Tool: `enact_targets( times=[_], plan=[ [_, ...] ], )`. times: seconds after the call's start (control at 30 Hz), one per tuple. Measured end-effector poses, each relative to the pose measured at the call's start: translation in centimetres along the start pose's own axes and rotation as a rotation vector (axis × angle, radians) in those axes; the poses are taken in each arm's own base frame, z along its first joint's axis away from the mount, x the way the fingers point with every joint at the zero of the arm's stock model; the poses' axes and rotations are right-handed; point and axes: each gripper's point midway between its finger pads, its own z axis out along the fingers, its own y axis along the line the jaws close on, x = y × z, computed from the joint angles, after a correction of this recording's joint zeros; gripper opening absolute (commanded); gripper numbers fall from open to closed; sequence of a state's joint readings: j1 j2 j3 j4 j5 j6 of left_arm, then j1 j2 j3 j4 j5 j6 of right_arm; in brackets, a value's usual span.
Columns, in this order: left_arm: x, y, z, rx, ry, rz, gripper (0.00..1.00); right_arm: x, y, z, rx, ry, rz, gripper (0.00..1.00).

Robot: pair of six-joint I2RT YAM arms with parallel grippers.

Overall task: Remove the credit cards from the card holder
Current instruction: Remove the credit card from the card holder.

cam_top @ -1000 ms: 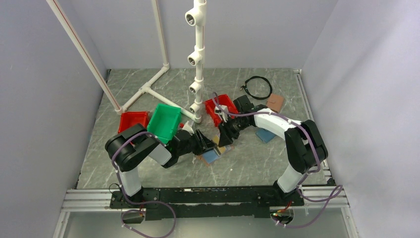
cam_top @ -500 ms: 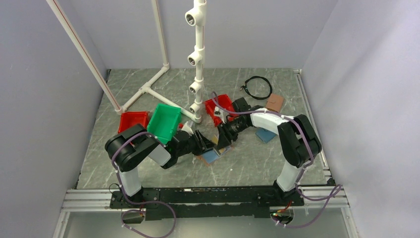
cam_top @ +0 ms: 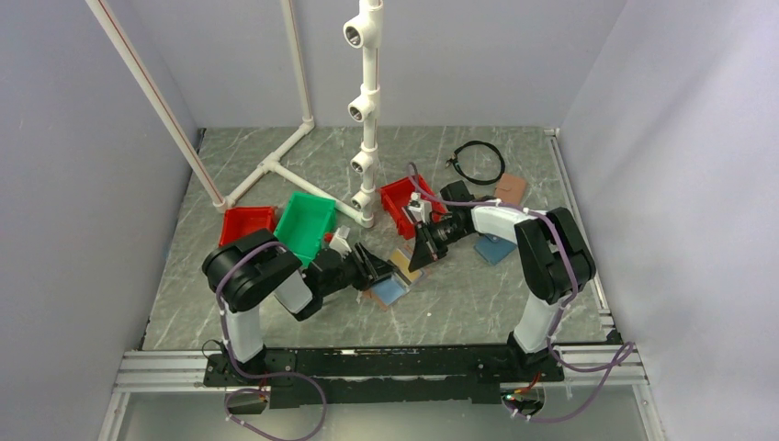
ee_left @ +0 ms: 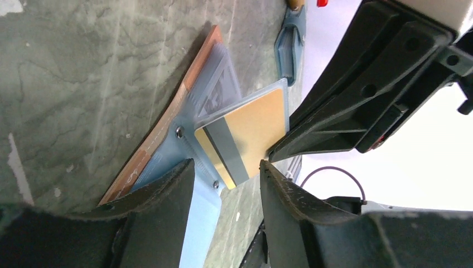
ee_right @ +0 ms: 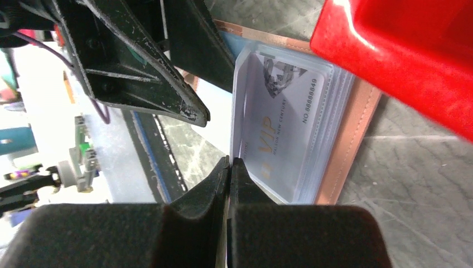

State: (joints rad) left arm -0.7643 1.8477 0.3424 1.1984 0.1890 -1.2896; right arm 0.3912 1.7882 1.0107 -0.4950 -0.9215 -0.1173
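Holder (cam_top: pixel 390 288) lies open on the table (cam_top: pixel 478 299), its top card (ee_right: pixel 284 128) reading "VIP", "NO 8888849". Right gripper (ee_right: pixel 230 162) pinches the card's edge; left gripper (ee_left: pixel 227 165) hangs spread over the holder, a red bin (ee_right: pixel 401 56) close by.

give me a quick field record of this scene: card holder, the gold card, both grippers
card holder: lying open on the table, blue lining up
gold card: still inside its clear sleeve, tilted up
right gripper: shut on the gold card's edge
left gripper: open, fingers either side of the card's lower end
nearby: red bin beside the holder
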Motion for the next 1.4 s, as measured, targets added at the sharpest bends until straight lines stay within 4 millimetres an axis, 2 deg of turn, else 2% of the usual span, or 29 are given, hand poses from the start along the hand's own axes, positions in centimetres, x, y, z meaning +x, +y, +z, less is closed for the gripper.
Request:
enact_targets(
  times=[0.57,0.67,0.8,0.97,1.07,1.2,1.27,1.4],
  plan=[
    [-0.7,-1.8,0.4,0.129,-0.032,-0.105,0.52,-0.4,1.5,-0.6,-0.171,-0.087,0.162,0.00],
    [-0.9,-2.2,0.4,0.145,-0.035,-0.121,0.42,-0.5,1.7,-0.7,-0.186,-0.094,0.179,0.00],
    [-1.2,-2.2,0.4,0.138,-0.045,-0.122,0.33,-0.6,1.6,-0.8,-0.189,-0.098,0.191,0.00],
    [-1.3,-1.6,0.4,0.102,-0.048,-0.116,0.02,-0.4,1.5,-0.6,-0.190,-0.093,0.198,0.00],
    [-1.5,-1.5,0.4,0.101,-0.053,-0.115,0.00,-0.2,1.1,-0.5,-0.173,-0.088,0.202,0.00],
    [-1.4,-1.5,0.4,0.102,-0.049,-0.111,0.00,0.2,0.8,-0.4,-0.158,-0.072,0.210,0.15],
    [-1.3,-1.6,0.4,0.108,-0.041,-0.109,0.00,0.3,0.7,-0.3,-0.151,-0.059,0.202,0.27],
    [-0.9,-2.0,0.2,0.128,-0.016,-0.085,0.00,0.2,0.9,-0.3,-0.137,-0.034,0.151,0.41]
  ],
)
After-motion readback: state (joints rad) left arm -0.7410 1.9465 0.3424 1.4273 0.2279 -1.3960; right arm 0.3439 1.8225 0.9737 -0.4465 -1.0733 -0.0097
